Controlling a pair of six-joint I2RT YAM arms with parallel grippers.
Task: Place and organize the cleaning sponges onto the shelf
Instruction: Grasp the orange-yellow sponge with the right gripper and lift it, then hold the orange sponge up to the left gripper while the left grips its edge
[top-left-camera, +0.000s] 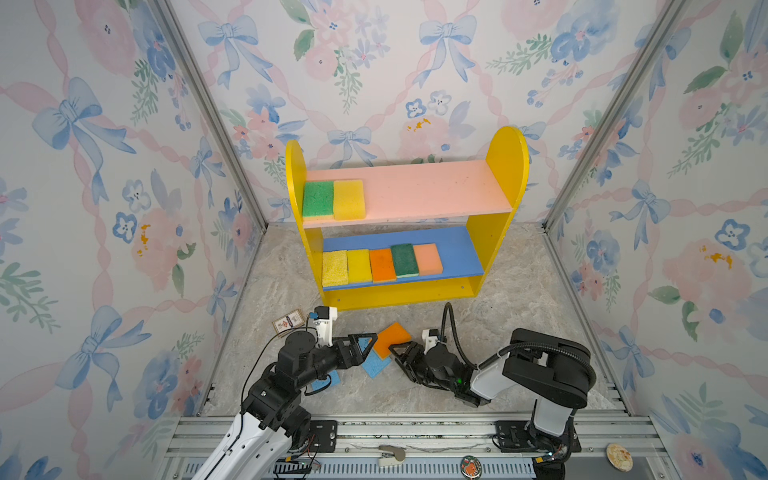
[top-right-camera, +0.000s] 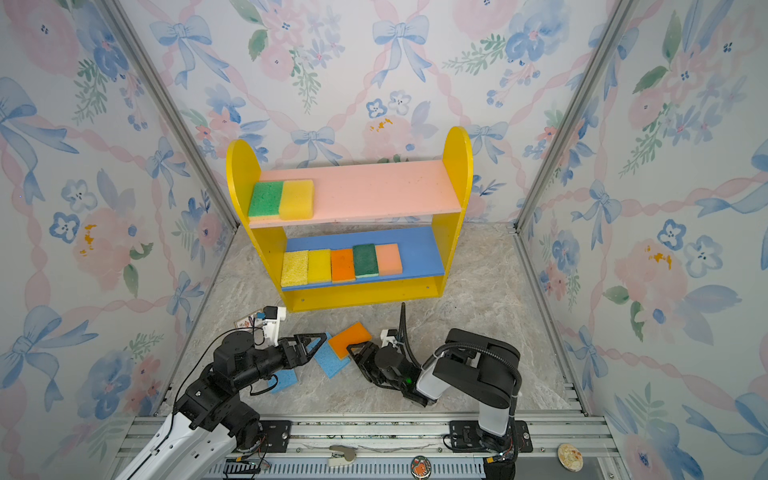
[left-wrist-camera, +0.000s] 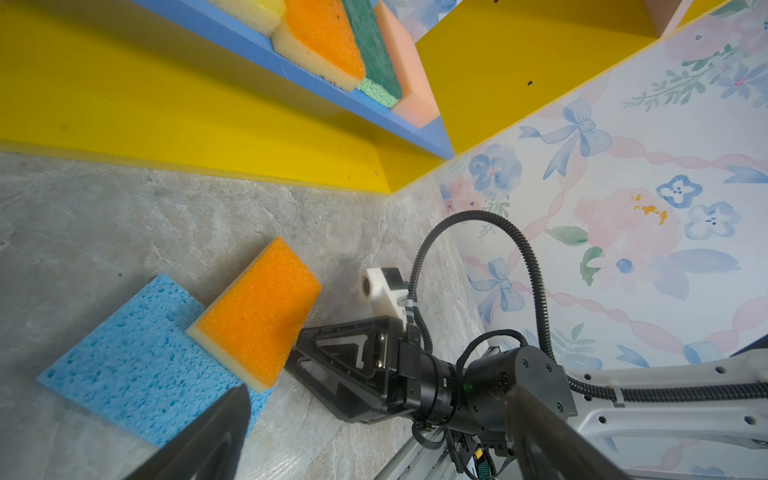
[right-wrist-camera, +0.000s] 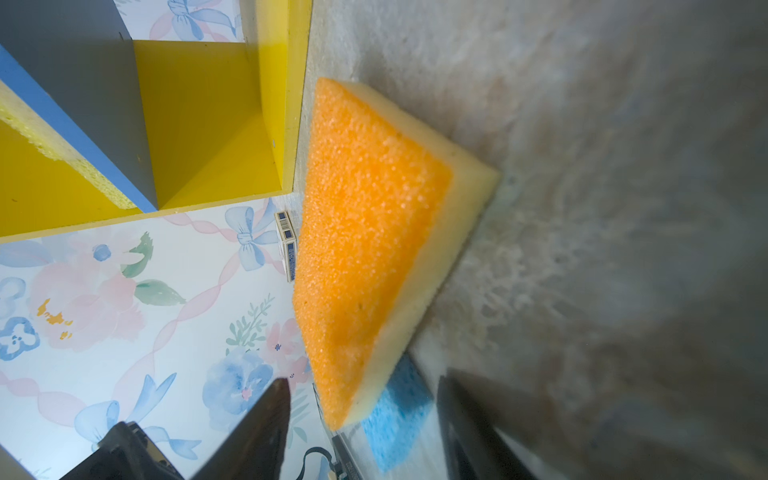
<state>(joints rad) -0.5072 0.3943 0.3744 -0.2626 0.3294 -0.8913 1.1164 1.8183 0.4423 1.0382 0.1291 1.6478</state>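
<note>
Nearest, a second blue sponge (top-left-camera: 328, 382) lies half hidden below the left arm, behind the left gripper (top-left-camera: 369, 347). That gripper hangs spread wide and empty over the blue sponge (left-wrist-camera: 137, 357), probably ready to steady the pile or take it next. Facing it, the right gripper (top-left-camera: 398, 355) has its jaws parted on either side of the orange sponge's (right-wrist-camera: 365, 232) near corner. A sliver of gap shows on both sides, so it does not seem to pinch yet. The orange sponge leans on the blue one, so that corner seems lifted off the surface (top-left-camera: 478, 332), leaving room for a jaw beneath. Beyond the left gripper a small box (top-left-camera: 288, 322) lies idle. Farthest ahead of both grippers stands the shelf (top-left-camera: 507, 166). Five sponges (top-left-camera: 382, 264) sit in a row on its blue board, and two more sponges (top-left-camera: 332, 199) sit at the pink board's end on the left gripper's side. The free stretch likely suits the three below.
</note>
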